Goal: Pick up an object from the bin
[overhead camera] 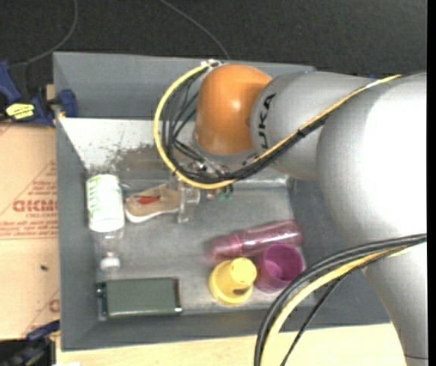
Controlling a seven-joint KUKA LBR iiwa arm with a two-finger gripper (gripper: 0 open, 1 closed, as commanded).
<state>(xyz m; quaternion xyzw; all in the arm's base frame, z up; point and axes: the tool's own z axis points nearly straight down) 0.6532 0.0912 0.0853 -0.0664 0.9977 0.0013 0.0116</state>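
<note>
Arm: the silver KUKA arm [370, 151] reached in from the right of the camera view, its orange wrist cover [226, 109] over the back half of the grey metal bin [126, 82].
Gripper: the gripper [184, 204] was down near the bin floor, at the right end of a flat cream oval piece with a red mark [148, 203].
Grip: from where I stood I could not tell whether it was open or closed, nor whether it had the cream piece.
Left of gripper: past the cream piece lay a white plastic bottle with green print [105, 202], just beside it.
Left and nearer the front: the bottle's clear neck and cap and, in front of them by the front wall, a dark grey-green rectangular box [138, 297].
Right and nearer the front: a pink plastic tube [252, 239] lay on its side, well apart from the gripper.
In front of the tube: a magenta cup [281, 265] lay touching a yellow round piece [233, 280].
</note>
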